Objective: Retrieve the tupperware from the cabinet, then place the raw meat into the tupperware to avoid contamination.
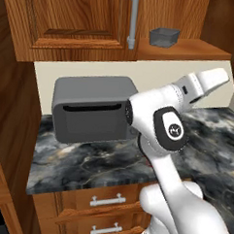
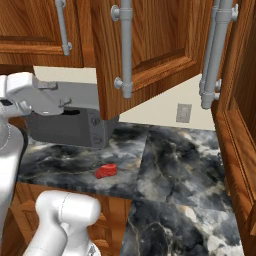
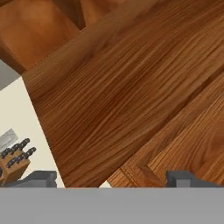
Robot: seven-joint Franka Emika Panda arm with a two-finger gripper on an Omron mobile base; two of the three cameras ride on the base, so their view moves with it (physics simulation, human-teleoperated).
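Note:
The reddish-brown cabinet [image 1: 75, 19] hangs above the counter, and its right side stands open. On that bare shelf rests the small grey tupperware [image 1: 164, 37]. The cabinet's open door [image 2: 150, 45] swings out over the counter. The raw meat [image 2: 106, 171], a red lump, lies on the dark marble near the front edge. My gripper [image 3: 111, 179] is open with nothing between its fingertips [image 3: 39, 178], close against the wooden door panel. In the right base view my forearm reaches from the left and stops short of the open door.
A big grey microwave [image 1: 92, 115] stands on the marble counter [image 1: 102, 162] under the cabinet. Drawers with horizontal handles [image 1: 107, 201] sit below. A knife block [image 3: 15, 159] and a wall outlet [image 2: 184, 112] lie further along the wall. Long silver handles [image 2: 212, 55] hang at the right.

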